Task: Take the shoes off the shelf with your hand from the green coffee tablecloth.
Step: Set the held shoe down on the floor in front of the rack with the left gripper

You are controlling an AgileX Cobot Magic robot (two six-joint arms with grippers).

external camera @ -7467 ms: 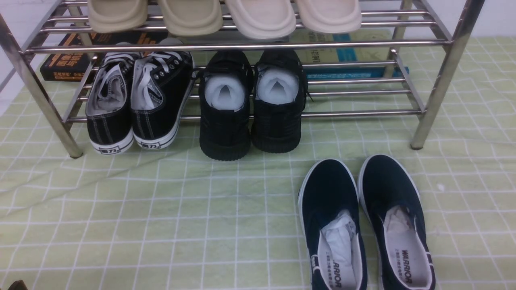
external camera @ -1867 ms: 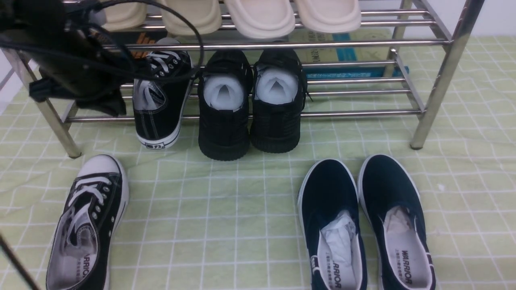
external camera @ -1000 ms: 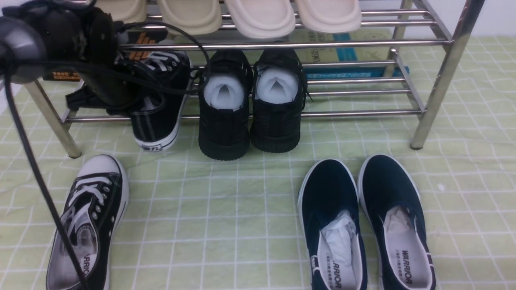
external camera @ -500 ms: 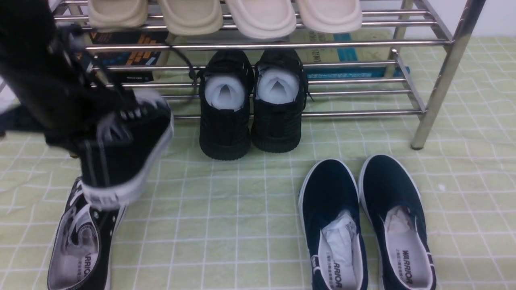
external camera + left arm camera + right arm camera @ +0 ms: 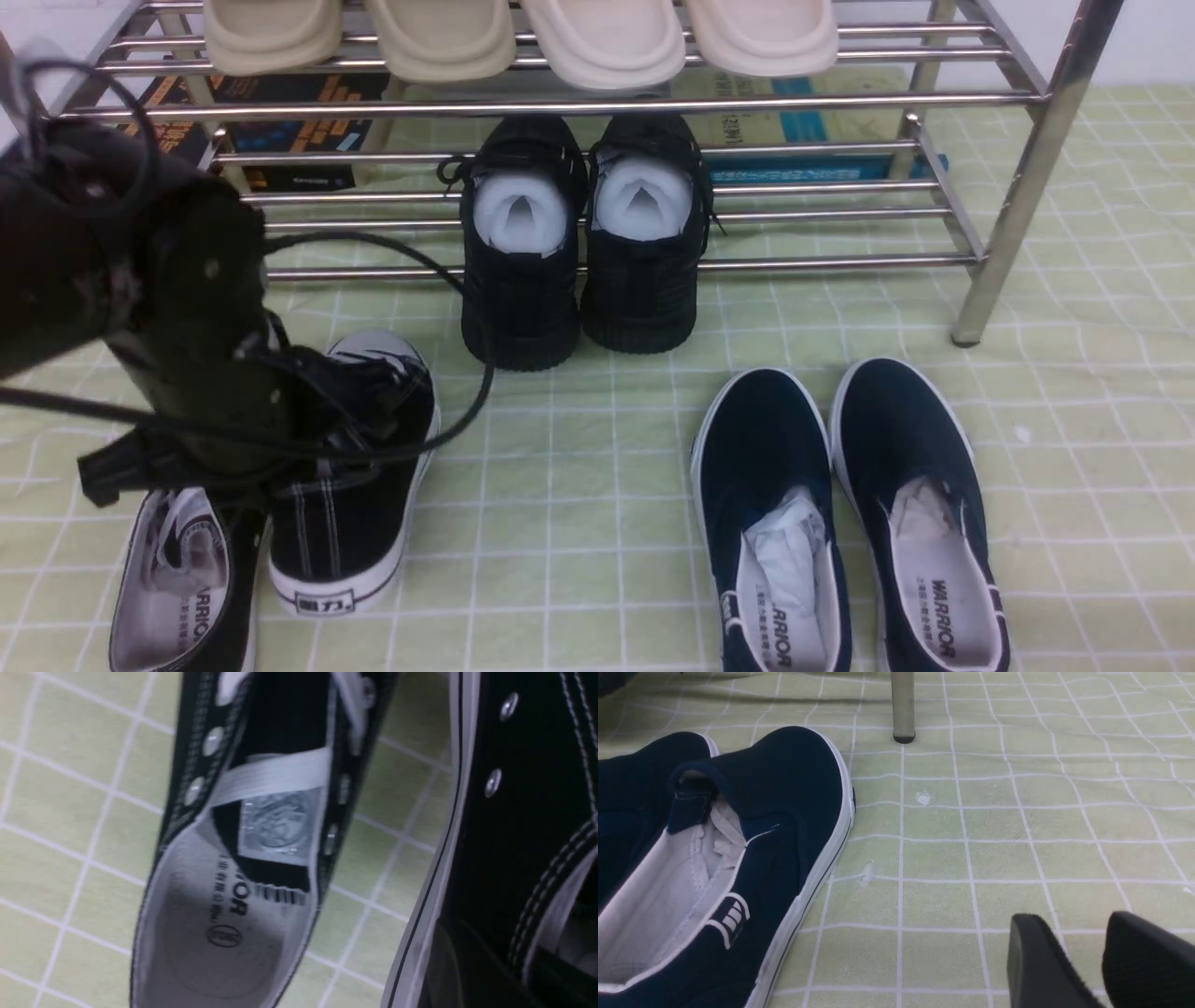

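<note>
Both shoes are off the shelf (image 5: 1018,187) and one lies on the green coffee tablecloth (image 5: 560,523) at the front left. One black lace-up sneaker (image 5: 177,588) lies nearest me, and its grey insole (image 5: 224,914) shows in the left wrist view. The other sneaker (image 5: 350,523) is held tilted beside it, heel raised toward me. My left gripper (image 5: 308,415) is shut on this second sneaker's upper at the side of the collar, and its fingertips are hidden in the shoe (image 5: 514,835). My right gripper (image 5: 1069,924) hovers low over bare cloth, its fingers slightly apart and empty.
A pair of all-black sneakers (image 5: 579,271) stuffed with white paper sits on the shelf's lower tier. Beige slippers (image 5: 523,37) fill the top tier. Navy slip-ons (image 5: 840,523) lie front right, beside my right gripper. Books (image 5: 280,121) lie behind the rack, and a rack leg (image 5: 903,704) stands ahead.
My left gripper has carried the second sneaker from mid-air in front of the shelf down and toward me. It is now held beside the first sneaker.
</note>
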